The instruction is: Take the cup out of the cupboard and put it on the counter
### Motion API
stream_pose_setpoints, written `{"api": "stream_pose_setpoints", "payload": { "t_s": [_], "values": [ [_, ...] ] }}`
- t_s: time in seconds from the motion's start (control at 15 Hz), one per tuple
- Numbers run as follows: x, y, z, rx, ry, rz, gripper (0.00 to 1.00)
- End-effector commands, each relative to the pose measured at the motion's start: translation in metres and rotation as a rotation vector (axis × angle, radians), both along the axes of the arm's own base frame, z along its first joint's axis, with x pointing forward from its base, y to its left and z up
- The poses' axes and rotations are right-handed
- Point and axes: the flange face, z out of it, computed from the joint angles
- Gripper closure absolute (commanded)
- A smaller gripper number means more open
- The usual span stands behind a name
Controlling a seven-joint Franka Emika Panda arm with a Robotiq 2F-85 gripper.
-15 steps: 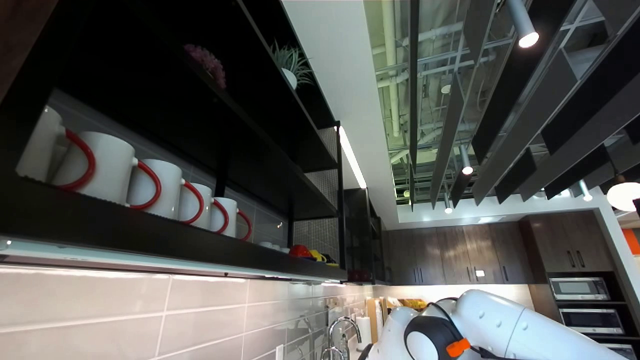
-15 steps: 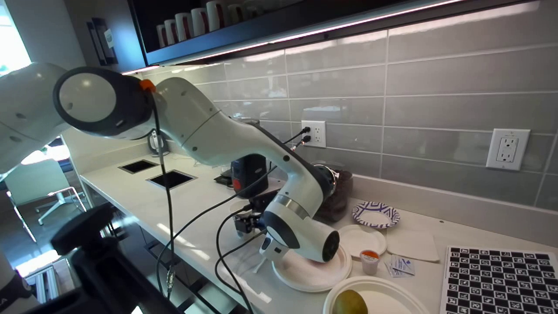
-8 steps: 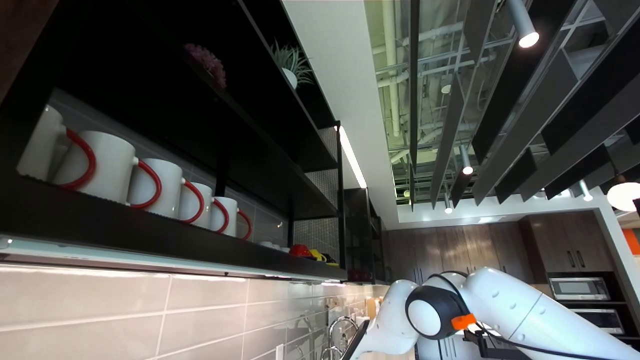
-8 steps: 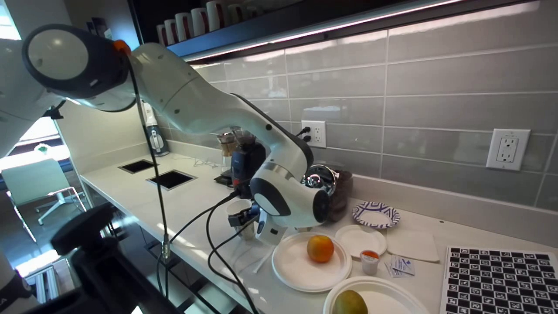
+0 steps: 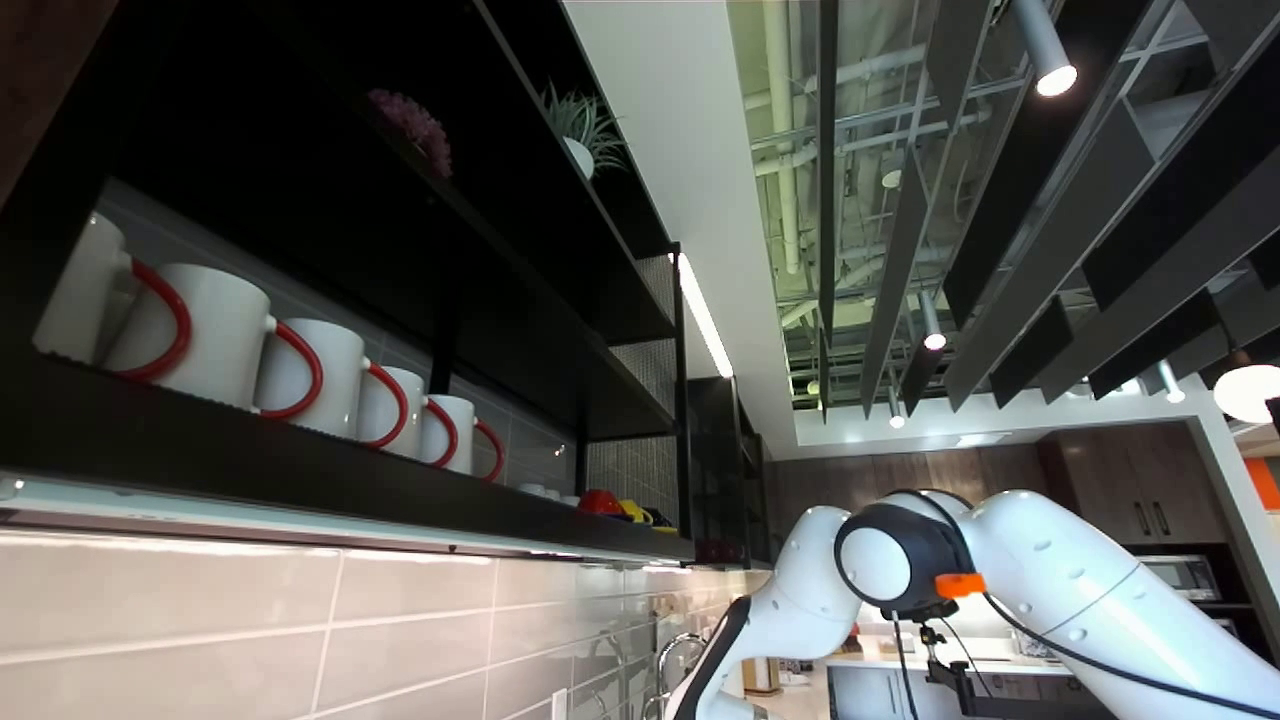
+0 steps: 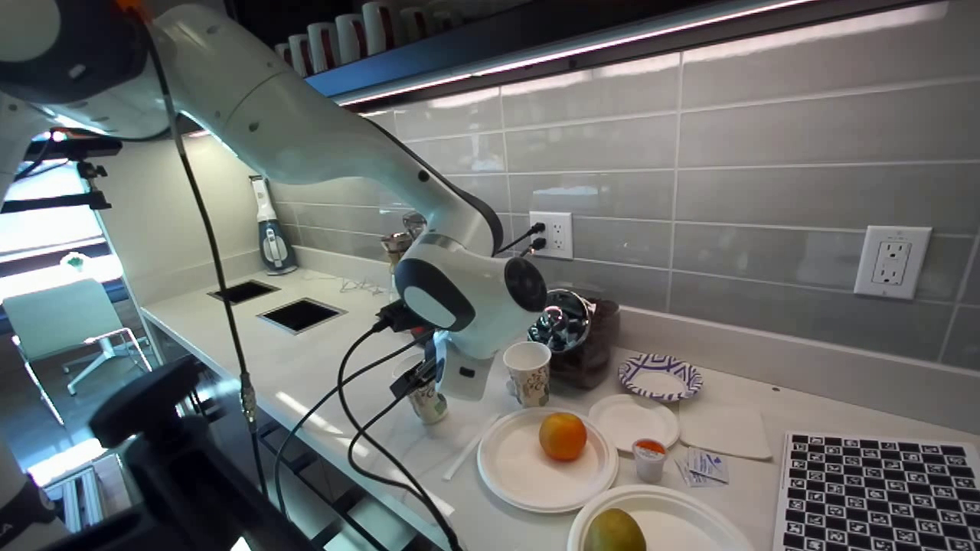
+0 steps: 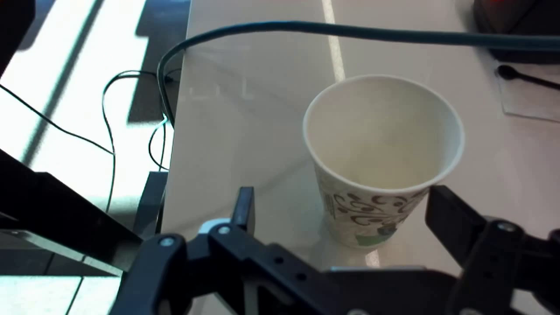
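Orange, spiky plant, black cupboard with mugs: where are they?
Orange (image 6: 563,436): in an exterior view, its peel.
Spiky plant (image 5: 587,127): in an exterior view, its leaves.
Black cupboard (image 5: 340,480): in an exterior view, its lower front edge.

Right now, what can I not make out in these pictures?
In an exterior view: small pale shapes in the near-black open cupboard; its front edge hides their bases.
In an exterior view: yellow-green rounded fruit; bottom picture edge cuts it.
In the wrist view: whether the black gripper touches the white patterned paper cup; their outlines meet.
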Motion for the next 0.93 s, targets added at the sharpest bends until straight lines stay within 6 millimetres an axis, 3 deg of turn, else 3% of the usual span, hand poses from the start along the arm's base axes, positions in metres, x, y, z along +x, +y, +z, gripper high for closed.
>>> {"api": "stream_pose_setpoints", "payload": {
  "t_s": [0.0,0.33,0.87],
  "values": [
    [-0.020,0.009,0.021,-0.134,-0.071,0.039,0.00],
    [-0.032,0.018,0.036,-0.286,-0.183,0.141,0.00],
    [-0.070,0.046,0.069,-0.398,-0.366,0.334,0.00]
  ]
}}
